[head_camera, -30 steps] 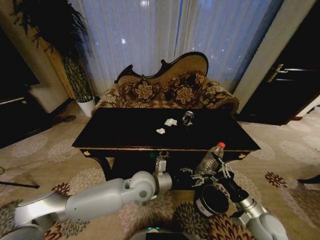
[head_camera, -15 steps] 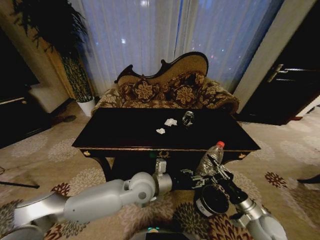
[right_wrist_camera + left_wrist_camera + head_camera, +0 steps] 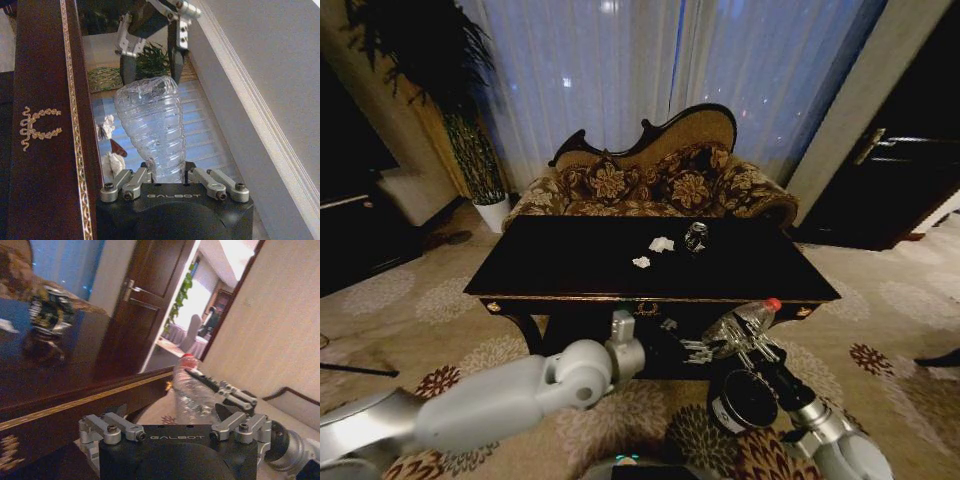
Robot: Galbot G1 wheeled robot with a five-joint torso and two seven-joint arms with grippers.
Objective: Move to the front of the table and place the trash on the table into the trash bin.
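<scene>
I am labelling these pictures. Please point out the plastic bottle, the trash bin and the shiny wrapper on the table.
plastic bottle [image 3: 735, 329]: head view, its clear body.
trash bin [image 3: 748, 399]: head view, its dark opening.
shiny wrapper [image 3: 696, 237]: head view, its middle.

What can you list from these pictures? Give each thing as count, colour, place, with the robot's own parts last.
table: one, glossy black with gold trim, centre of the room
bottle: one, clear with red cap, tilted above the bin
paper lumps: two, white, on the tabletop
wrapper: one, shiny clear, on the tabletop beside a lump
bin: one, dark, on the carpet before the table
sofa: one, floral brown, behind the table
plant pot: one, white, left of the sofa
right gripper: one, shut on the bottle
left gripper: one, open, beside the bottle
</scene>
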